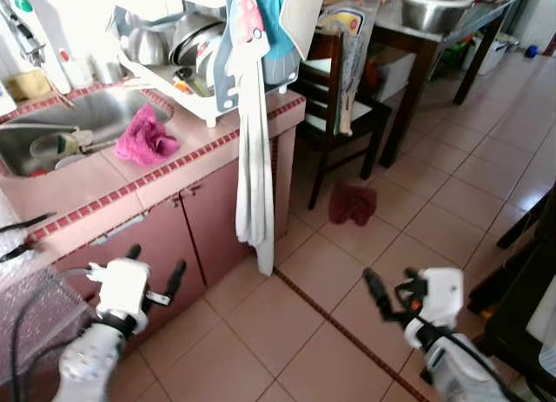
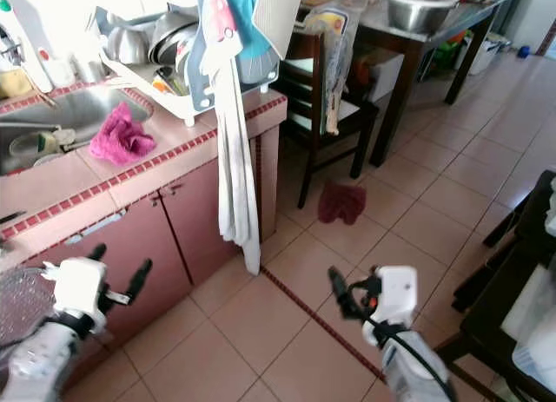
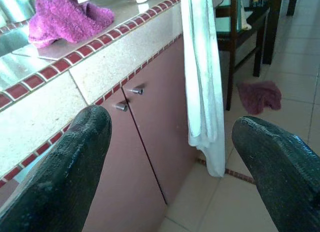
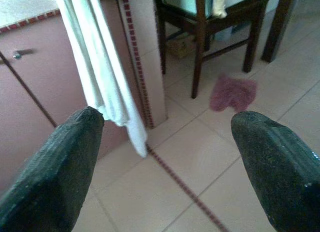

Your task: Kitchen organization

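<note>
A dark red cloth (image 1: 352,202) lies crumpled on the tiled floor beside the wooden chair (image 1: 334,98); it also shows as the cloth (image 4: 232,91) in the right wrist view. A magenta cloth (image 1: 146,137) sits on the pink counter (image 1: 113,189) next to the sink (image 1: 78,120). A long white towel (image 1: 254,159) hangs from the counter corner down to the floor. My left gripper (image 1: 155,279) is open in front of the cabinet doors (image 3: 150,137). My right gripper (image 1: 382,298) is open low over the floor, well short of the red cloth.
A dish rack (image 1: 187,55) full of metal pots stands on the counter. A dark table (image 1: 434,24) with a steel bowl (image 1: 439,4) stands behind the chair. Dark furniture (image 1: 526,280) edges the right side. Open tiled floor (image 1: 287,324) lies between the grippers.
</note>
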Motion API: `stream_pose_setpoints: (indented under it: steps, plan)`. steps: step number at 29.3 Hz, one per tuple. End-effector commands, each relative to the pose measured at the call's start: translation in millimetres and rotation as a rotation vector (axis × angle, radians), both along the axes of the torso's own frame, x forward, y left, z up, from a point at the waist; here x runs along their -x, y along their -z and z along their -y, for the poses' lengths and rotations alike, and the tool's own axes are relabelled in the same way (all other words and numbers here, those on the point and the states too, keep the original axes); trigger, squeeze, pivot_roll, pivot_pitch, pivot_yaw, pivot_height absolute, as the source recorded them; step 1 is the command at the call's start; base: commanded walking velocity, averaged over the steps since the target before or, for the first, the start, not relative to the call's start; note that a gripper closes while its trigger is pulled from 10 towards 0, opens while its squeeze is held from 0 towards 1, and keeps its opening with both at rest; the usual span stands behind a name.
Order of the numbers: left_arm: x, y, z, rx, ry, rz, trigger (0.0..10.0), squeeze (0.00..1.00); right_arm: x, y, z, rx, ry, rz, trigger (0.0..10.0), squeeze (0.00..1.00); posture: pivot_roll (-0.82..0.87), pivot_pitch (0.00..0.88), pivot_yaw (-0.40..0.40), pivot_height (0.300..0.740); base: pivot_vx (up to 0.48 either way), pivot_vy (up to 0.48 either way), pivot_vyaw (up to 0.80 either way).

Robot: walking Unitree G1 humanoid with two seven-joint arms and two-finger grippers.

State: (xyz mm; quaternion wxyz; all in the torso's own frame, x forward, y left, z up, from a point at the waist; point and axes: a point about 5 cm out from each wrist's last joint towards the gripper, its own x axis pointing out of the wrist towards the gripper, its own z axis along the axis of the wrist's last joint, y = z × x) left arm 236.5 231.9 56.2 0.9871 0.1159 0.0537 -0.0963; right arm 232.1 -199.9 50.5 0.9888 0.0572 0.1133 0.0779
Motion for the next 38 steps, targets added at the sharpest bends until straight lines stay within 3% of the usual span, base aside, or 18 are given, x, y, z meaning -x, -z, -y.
stream_pose_setpoints:
  steps: [1,4,7,11,17,20,27,33,38]
  plan:
    - [0.5,-1.9,2.3,0.018,0.014,-0.025,10.0,0.00,5.0,-4.4,4.7,0.041,0.011,0.007,10.0,0.00,-0.02,0.000,0.014,0.740,0.000,0.000,0.00]
    - [-0.6,-7.6,20.8,0.085,-0.007,0.001,10.0,0.00,15.2,-8.5,7.2,0.019,0.098,-0.004,10.0,0.00,-0.04,0.000,0.027,0.740,0.000,0.000,0.00]
    - [-8.2,-13.2,34.6,0.132,-0.041,0.007,10.0,0.00,13.1,-17.4,-11.5,0.003,0.057,0.016,10.0,0.00,-0.03,0.000,0.018,0.740,0.000,0.000,0.00]
    - [-11.4,-12.7,45.6,0.082,-0.026,-0.010,10.0,0.00,2.6,-28.0,-18.7,0.030,0.003,0.043,10.0,0.00,-0.03,0.000,0.008,0.740,0.000,0.000,0.60]
    - [-15.2,-12.1,58.0,0.094,-0.054,-0.017,10.0,0.00,-7.9,-35.5,-18.6,0.033,-0.007,0.059,10.0,0.00,-0.03,0.000,-0.001,0.740,0.000,0.000,0.80]
    - [-23.4,-13.5,54.4,0.042,-0.116,-0.013,10.0,0.00,-14.2,-40.6,-28.9,0.031,-0.032,0.086,10.0,0.00,-0.03,0.000,0.005,0.740,0.000,0.000,0.80]
    - [-34.0,-17.1,54.6,0.035,-0.130,-0.006,10.0,0.00,-13.5,-36.5,-33.3,0.029,-0.023,0.078,10.0,0.00,-0.03,0.000,0.021,0.740,0.000,0.000,0.80]
    - [-34.3,-19.1,58.7,0.042,-0.115,0.003,10.0,0.00,-13.7,-37.9,-35.8,0.019,-0.015,0.083,10.0,0.00,-0.02,0.000,0.022,0.740,0.000,0.000,0.80]
    - [-31.6,-18.2,63.5,0.100,-0.092,-0.018,10.0,0.00,-15.3,-37.4,-36.0,-0.009,-0.002,0.086,10.0,0.00,-0.02,0.000,0.026,0.740,0.000,0.000,0.59]
